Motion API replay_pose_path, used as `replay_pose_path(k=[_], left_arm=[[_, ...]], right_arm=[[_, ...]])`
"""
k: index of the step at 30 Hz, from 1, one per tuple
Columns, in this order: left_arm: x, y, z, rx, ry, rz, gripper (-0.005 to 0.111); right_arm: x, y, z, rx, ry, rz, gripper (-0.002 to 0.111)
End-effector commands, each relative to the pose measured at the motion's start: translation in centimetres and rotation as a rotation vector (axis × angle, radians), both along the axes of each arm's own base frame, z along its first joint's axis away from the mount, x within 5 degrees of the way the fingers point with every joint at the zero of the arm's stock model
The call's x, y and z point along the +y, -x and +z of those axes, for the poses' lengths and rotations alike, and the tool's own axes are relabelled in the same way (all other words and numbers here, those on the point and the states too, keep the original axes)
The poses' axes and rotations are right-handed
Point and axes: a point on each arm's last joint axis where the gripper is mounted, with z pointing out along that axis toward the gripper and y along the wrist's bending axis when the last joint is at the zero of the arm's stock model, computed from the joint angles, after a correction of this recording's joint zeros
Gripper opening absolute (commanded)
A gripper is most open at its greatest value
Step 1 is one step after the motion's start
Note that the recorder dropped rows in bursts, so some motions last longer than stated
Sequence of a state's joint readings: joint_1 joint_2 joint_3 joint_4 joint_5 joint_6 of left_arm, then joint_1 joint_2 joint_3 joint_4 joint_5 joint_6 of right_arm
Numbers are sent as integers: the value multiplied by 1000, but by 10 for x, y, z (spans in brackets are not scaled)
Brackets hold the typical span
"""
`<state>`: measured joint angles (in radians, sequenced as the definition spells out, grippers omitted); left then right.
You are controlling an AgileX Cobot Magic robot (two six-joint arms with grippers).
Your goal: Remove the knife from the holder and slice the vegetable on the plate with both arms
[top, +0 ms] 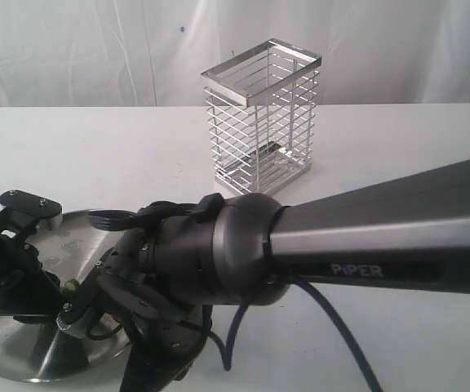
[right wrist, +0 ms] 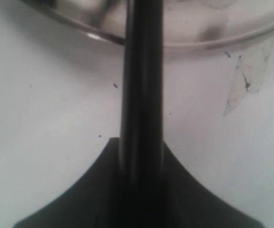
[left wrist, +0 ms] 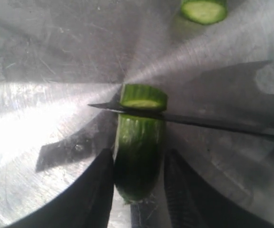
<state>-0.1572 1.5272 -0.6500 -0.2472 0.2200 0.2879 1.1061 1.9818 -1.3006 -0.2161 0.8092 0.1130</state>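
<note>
The dark green vegetable (left wrist: 139, 156) lies on the silver plate (left wrist: 56, 57) between the two black fingers of my left gripper (left wrist: 139, 154), which is shut on it. The thin black blade of the knife (left wrist: 213, 124) crosses the vegetable near its far end. A cut slice (left wrist: 144, 97) stands just beyond the blade, and another slice (left wrist: 203, 10) lies farther off. My right gripper (right wrist: 139, 142) is shut on the knife's black handle (right wrist: 141, 71), which reaches over the plate rim (right wrist: 199, 42). The wire holder (top: 259, 118) stands empty at the back of the table.
The right arm's grey link marked PiPER (top: 382, 245) crosses the foreground from the right and hides much of the plate (top: 31, 359). The left arm (top: 6, 269) stands over the plate's left side. White table (top: 96, 155) and a white backdrop surround them.
</note>
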Motion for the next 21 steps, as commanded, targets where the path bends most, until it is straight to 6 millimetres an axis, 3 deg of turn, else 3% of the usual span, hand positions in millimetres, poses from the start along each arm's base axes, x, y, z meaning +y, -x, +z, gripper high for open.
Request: replay_pose_path(k=[1, 12, 21], left_arm=[[-2, 5, 2, 19, 14, 0, 40], [-2, 6, 2, 26, 14, -2, 40], [-2, 5, 2, 16, 18, 13, 40]], right_arm=[[2, -5, -5, -17, 63, 38, 0], [-21, -31, -6, -39, 151, -36, 0], [-22, -31, -6, -17, 139, -55, 0]])
